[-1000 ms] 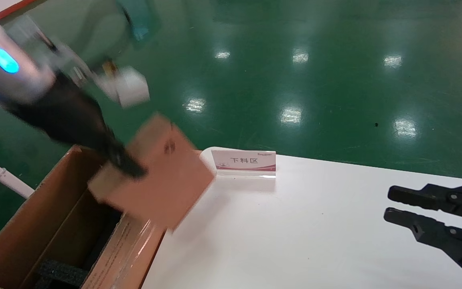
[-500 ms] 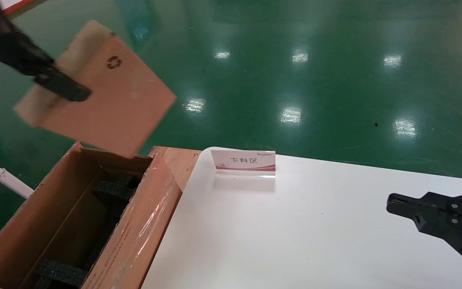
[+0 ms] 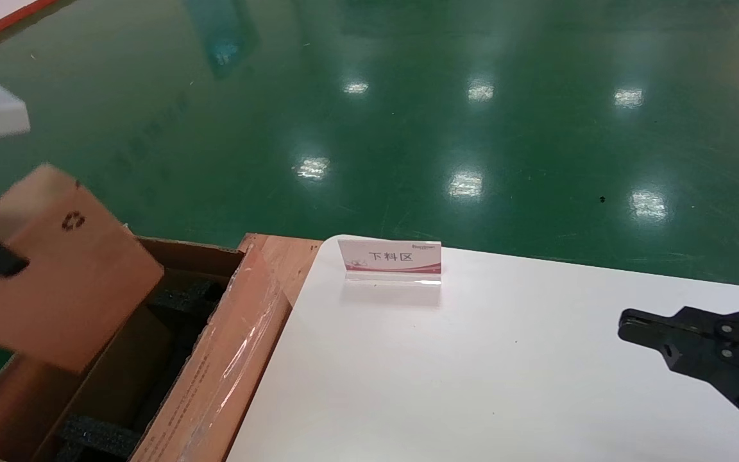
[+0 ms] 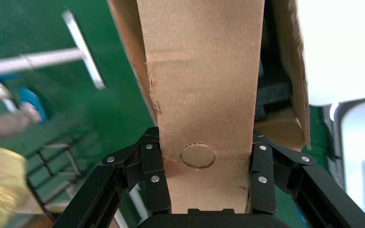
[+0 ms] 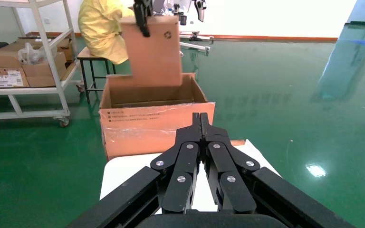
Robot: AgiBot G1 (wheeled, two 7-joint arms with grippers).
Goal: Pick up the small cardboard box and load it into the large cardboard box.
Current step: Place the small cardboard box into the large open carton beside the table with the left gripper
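Bright overhead lamps are being mirrored as white glare spots on the green floor [image 3: 472, 128]. The small box [image 3: 68, 276] is being smeared by motion blur. Tape [image 3: 241, 359] is glinting.

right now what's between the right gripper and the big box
Mostly bare white table. In the head view the shut right gripper hovers over its right side, the big box stands past its left edge. The small sign sits further back, off that line.
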